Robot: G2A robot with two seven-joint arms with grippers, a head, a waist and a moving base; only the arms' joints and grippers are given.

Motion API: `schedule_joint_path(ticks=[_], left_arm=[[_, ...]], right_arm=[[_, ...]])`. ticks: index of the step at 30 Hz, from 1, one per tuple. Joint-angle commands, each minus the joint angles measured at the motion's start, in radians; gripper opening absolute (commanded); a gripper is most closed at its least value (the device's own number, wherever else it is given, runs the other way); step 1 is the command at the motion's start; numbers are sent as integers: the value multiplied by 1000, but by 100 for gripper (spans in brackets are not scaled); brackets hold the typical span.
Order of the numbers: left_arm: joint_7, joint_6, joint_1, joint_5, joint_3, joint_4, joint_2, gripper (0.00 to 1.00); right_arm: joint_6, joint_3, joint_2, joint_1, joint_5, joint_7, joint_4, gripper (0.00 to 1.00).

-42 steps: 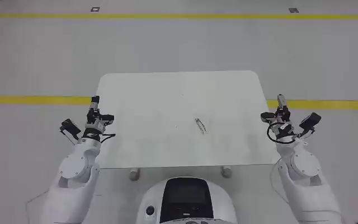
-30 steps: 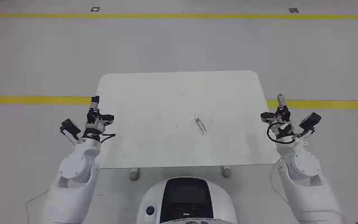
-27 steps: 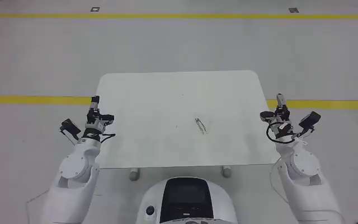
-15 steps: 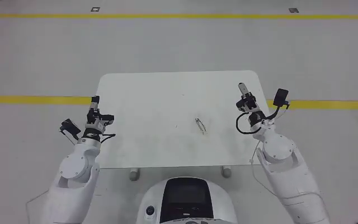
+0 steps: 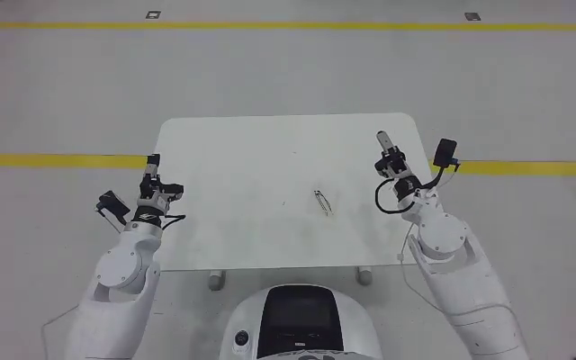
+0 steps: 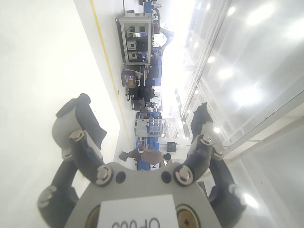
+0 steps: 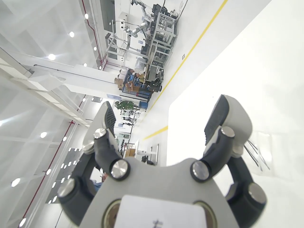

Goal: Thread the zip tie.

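The zip tie [image 5: 321,201] is a thin dark strip lying flat near the middle of the white table [image 5: 252,162]. My right gripper [image 5: 384,140] hovers above the table's right part, to the right of the zip tie and clear of it. In the right wrist view this gripper [image 7: 163,110] is open and holds nothing, and the zip tie [image 7: 257,154] shows as thin dark lines beside one finger. My left gripper [image 5: 153,162] is over the table's left edge. It [image 6: 142,105] is open and holds nothing.
The table's rounded far right corner [image 7: 173,105] lies just ahead of my right gripper. A yellow floor line [image 5: 54,160] runs behind the table on both sides.
My right arm has swung inward from beyond the table's right edge to over its right part, closer to the zip tie. The left arm and the zip tie have not moved.
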Motion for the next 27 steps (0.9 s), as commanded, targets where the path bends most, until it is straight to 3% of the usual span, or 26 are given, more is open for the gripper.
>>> schedule_joint_path(ticks=[1,7,10,17,19,27], left_arm=[[0,0,0,0,0,0,0,100],[0,0,0,0,0,0,0,100],[0,0,0,0,0,0,0,100],[0,0,0,0,0,0,0,100],[0,0,0,0,0,0,0,100],[0,0,0,0,0,0,0,100]], right_arm=[[60,-39,-1,62,-123,67,7,100],[142,-175,-11,259,-317,266,130,100],[144,-242,-18,341,-410,341,202,100],[145,-247,-19,348,-419,341,208,100],[122,-258,-17,350,-454,359,208,100],[25,-314,-8,497,-659,686,312,100]])
